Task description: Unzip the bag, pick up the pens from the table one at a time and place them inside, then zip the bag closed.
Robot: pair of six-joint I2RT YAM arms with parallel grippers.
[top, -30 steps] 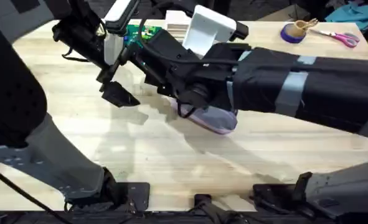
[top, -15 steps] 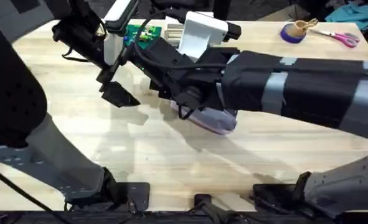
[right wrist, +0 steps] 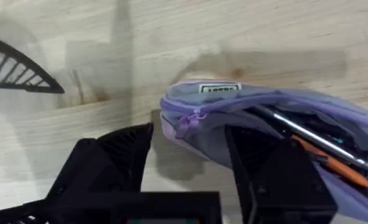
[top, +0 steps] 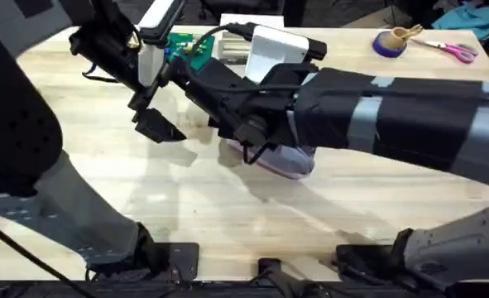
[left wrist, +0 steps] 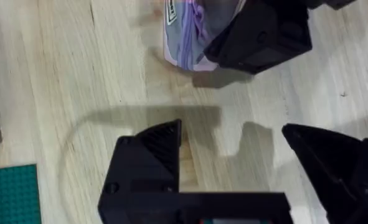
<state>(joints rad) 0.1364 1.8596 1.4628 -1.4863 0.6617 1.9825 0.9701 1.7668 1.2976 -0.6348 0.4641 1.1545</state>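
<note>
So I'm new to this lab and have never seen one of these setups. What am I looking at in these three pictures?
They show two robot arms at a wooden table, each ending in a two-finger hand. One picture comes from a camera above the table, and the other two come from a small camera on each wrist, looking past that arm's own fingers.

In the overhead view the right arm reaches across the middle to a lilac pouch. Its wrist camera shows the right hand open, with the pouch's zip end between its fingers. The pouch is unzipped and has pens inside.

The left hand is also open and holds nothing. It hangs over bare wood beside the pouch.

At the far edge of the table lie pink-handled scissors and a green board.
</note>
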